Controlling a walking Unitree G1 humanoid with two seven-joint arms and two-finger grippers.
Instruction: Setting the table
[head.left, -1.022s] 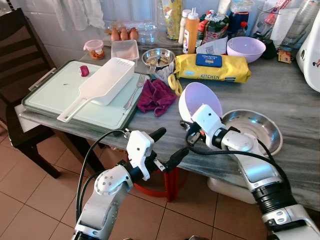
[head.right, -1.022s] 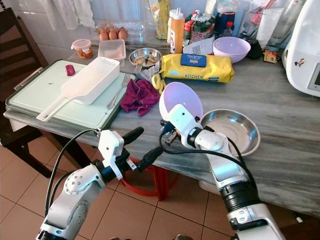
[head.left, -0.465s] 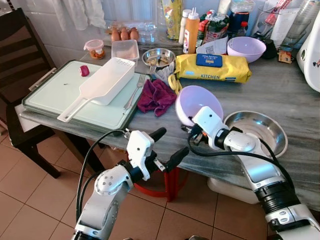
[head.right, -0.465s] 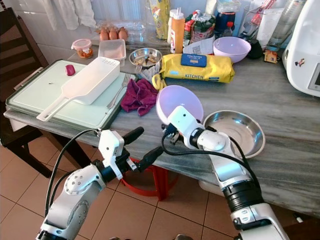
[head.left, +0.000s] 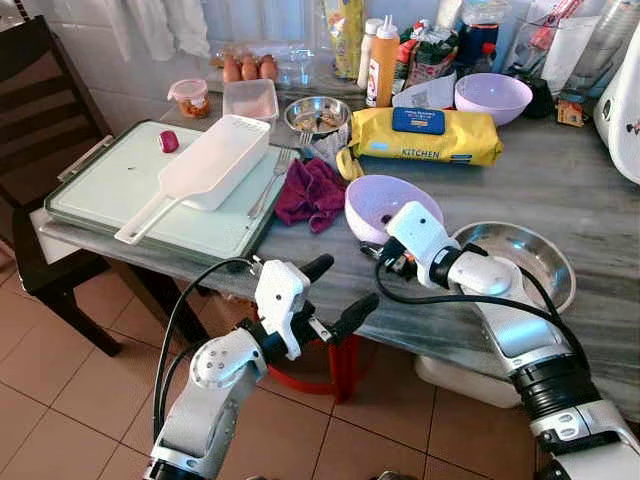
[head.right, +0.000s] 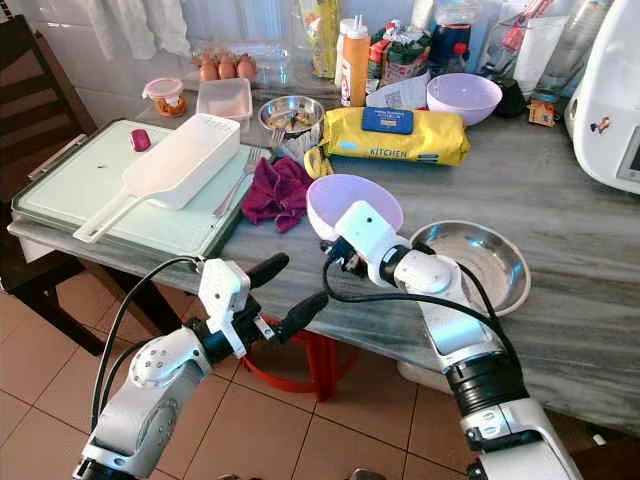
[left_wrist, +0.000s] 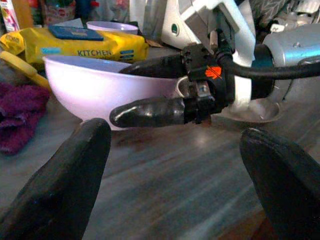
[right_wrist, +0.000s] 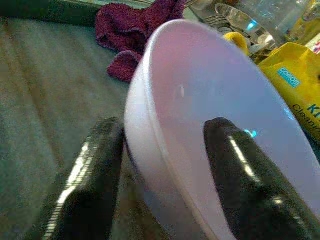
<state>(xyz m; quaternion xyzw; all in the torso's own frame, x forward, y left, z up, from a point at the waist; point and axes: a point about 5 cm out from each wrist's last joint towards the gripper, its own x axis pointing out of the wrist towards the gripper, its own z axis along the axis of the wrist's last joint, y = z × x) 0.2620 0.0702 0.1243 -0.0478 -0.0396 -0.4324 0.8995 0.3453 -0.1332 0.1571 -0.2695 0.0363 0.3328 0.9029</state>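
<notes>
Carrying everything: a grey marble desk (head.left: 560, 190), standing over a tiled floor (head.left: 60, 380). Lying directly on the desk around the maroon cloth (head.left: 313, 191): a pale green tray (head.left: 110, 190) to its left, with a fork (head.left: 270, 180) on the tray, a small steel dish (head.left: 316, 113) behind it, a yellow wipes pack (head.left: 425, 135) behind and to its right. Sitting farther right of the cloth: a lilac bowl (head.left: 383, 198), then a steel bowl (head.left: 520, 262) near the desk's front edge. Resting at the back, well beyond the cloth: a second lilac bowl (head.left: 491, 97), bottles (head.left: 381, 60) and a clear lidded box (head.left: 250, 98).
</notes>
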